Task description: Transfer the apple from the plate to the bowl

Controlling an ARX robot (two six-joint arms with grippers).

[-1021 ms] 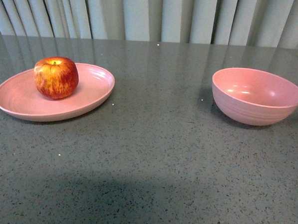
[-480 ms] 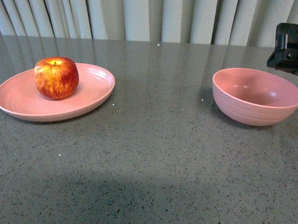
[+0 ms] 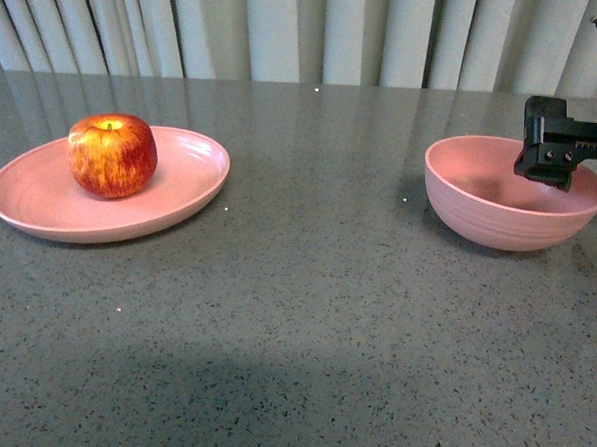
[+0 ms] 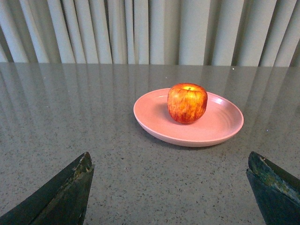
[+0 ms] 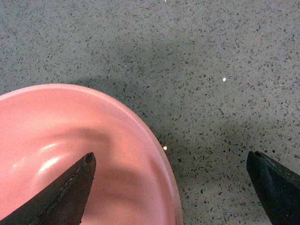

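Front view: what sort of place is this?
Likely an indoor staged tabletop: speckled grey stone-look table, pale pleated curtains behind, and just a shallow oval pink plate, red-yellow apple and deep pink bowl laid out.

Right gripper (image 3: 548,157) showing as a black, blocky housing over the bowl (image 3: 489,218), small pale screws (image 3: 553,154) dotting its face, left gripper (image 4: 168,157) fingers (image 4: 61,197) showing dark and wedge-shaped, edges wearing pale and scuffed
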